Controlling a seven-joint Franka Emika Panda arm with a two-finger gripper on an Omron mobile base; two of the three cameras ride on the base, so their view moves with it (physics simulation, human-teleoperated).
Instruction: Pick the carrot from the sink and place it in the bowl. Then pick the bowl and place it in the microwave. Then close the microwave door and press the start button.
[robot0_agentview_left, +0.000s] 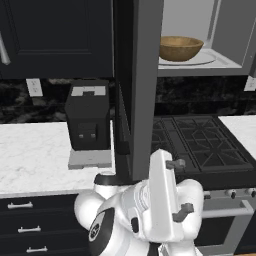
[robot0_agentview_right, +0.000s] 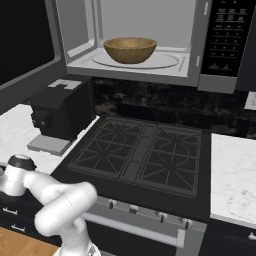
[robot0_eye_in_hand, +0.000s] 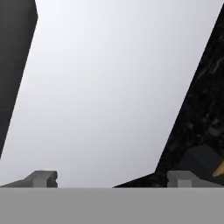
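Note:
The tan wooden bowl (robot0_agentview_left: 180, 48) (robot0_agentview_right: 130, 49) rests on the white turntable inside the microwave (robot0_agentview_right: 150, 65), above the stove. The carrot and the sink are out of view. Swung wide open, the microwave door (robot0_agentview_left: 146, 75) (robot0_agentview_right: 30, 55) shows edge-on in the left base view, and its light grey face (robot0_eye_in_hand: 109, 87) is close in front of the hand camera. My gripper (robot0_agentview_left: 180, 187) (robot0_eye_in_hand: 113, 179) is open and empty, low in front of the door's bottom edge and well below the bowl. The dark control strip (robot0_agentview_right: 227, 35) is right of the cavity.
A black coffee machine (robot0_agentview_left: 88, 117) (robot0_agentview_right: 59, 116) stands on the white marble counter (robot0_agentview_left: 30, 155) left of the door. The black stove (robot0_agentview_left: 200, 142) (robot0_agentview_right: 142, 155) lies under the microwave, with more counter (robot0_agentview_right: 234, 172) to its right.

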